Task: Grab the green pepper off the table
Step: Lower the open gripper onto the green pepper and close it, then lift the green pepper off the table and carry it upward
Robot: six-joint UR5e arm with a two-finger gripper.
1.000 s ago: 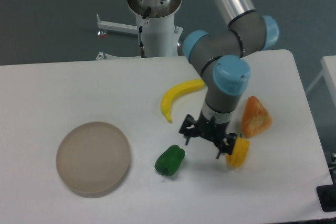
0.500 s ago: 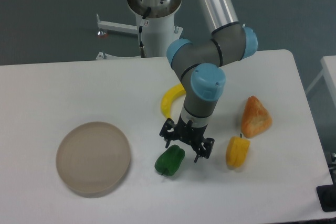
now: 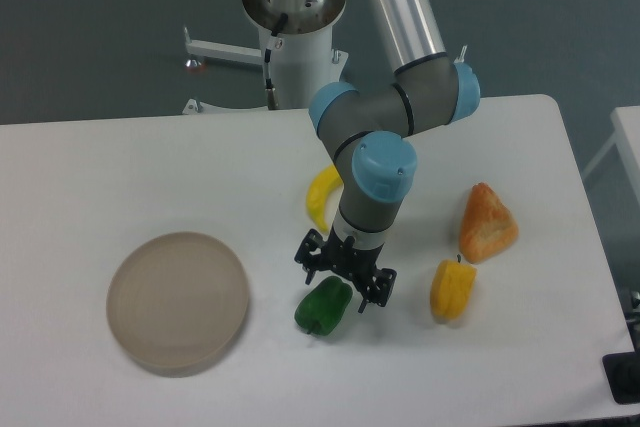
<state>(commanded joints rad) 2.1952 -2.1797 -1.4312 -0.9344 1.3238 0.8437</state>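
Note:
The green pepper (image 3: 321, 308) lies on the white table (image 3: 120, 177) at the front centre, glossy, dark green and lobed. My gripper (image 3: 343, 277) points down just above the pepper's upper right edge. Its jaws stand open and hold nothing, one finger to the pepper's upper left and the other to its right. The fingers do not touch the pepper.
A round beige plate (image 3: 177, 301) sits at the front left. A yellow banana (image 3: 321, 196) lies behind the gripper, partly hidden by the arm. A yellow pepper (image 3: 452, 289) and an orange wedge-shaped item (image 3: 487, 223) lie to the right. The table's front edge is close below the pepper.
The gripper has moved left from beside the yellow pepper to just above the green pepper. It stays open. No object has moved.

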